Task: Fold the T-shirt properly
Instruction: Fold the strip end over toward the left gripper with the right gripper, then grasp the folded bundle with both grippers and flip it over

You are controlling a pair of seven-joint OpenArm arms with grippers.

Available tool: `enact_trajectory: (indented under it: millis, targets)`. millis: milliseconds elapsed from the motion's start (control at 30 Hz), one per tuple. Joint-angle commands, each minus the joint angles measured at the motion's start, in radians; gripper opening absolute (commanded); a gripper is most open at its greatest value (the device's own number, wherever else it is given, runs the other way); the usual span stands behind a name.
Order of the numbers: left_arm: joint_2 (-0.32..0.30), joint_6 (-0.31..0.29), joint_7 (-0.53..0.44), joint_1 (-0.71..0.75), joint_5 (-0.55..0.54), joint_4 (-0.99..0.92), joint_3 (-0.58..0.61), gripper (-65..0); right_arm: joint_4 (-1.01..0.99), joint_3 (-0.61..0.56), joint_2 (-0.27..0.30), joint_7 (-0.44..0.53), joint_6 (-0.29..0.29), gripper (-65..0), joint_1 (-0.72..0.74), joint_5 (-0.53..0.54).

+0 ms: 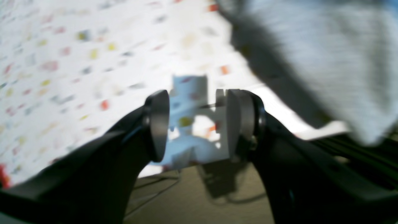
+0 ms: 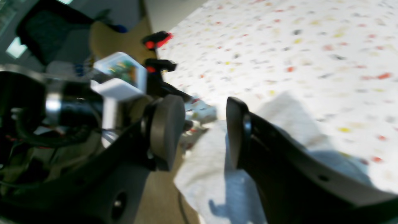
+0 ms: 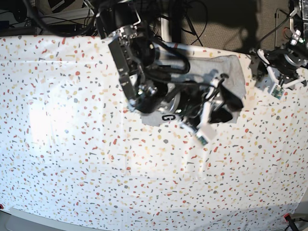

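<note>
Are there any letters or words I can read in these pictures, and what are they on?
"G": one black block letter on the light grey cotton T-shirt, peeking out under the robot arm in the base view. Any other letters are hidden by the arm.
Small white wrist camera module with a green circuit board: any markings are too blurred to read.
White tablecloth with coloured speckles: only flecks, no writing.

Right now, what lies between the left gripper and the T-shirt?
In the base view, only bare speckled tablecloth lies between the left gripper and the T-shirt; nothing else sits there.
</note>
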Motion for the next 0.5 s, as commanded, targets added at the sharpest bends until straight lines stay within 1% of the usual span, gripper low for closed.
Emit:
enact_trajectory:
  millis: [0,67,133,167,200,233,300,367,400,467]
  targets:
    - [-0.034,0.042,-0.023,-0.009,-0.003,0.016,-0.007,-35.8,0.026,0.026,-0.013,-0.006,0.009,-38.4,0.032,0.019]
    - [-0.066,0.109,-0.048,-0.010,-0.033,0.019,-0.007,-35.8,0.031,0.087,-0.013,-0.082,0.009,-38.5,0.055,0.007]
    - [-0.086,0.114,-0.066,-0.010,-0.148,0.024,-0.007,-36.1,0.031,0.151,-0.013,-0.142,0.009,-39.5,0.078,-0.037]
    - [-0.088,0.100,-0.065,-0.010,-0.229,0.026,-0.007,-37.9,0.031,0.178,-0.013,-0.156,0.009,-42.4,0.083,-0.049]
    - [-0.087,0.079,-0.065,-0.008,-0.300,0.028,-0.006,-41.2,0.031,0.201,-0.013,-0.157,0.009,-46.2,0.085,-0.048]
    - [-0.084,0.051,-0.065,-0.005,-0.365,0.028,-0.006,-45.3,0.030,0.218,0.001,-0.157,0.009,-50.4,0.085,-0.048]
    - [-0.063,0.016,-0.065,0.004,-0.430,0.028,-0.006,-53.7,0.030,0.243,0.045,-0.157,0.009,-58.2,0.084,-0.051]
    - [-0.032,-0.015,-0.064,0.015,-0.483,0.028,-0.006,-61.4,0.030,0.254,0.094,-0.157,0.009,-64.2,0.084,-0.070]
    - [-0.016,-0.027,-0.064,0.021,-0.510,0.028,-0.006,-64.8,0.029,0.254,0.116,-0.155,0.009,-65.0,0.084,-0.092]
    - [0.018,-0.044,-0.065,0.029,-0.560,0.029,-0.006,-65.0,0.024,0.254,0.150,-0.135,0.009,-65.0,0.081,-0.141]
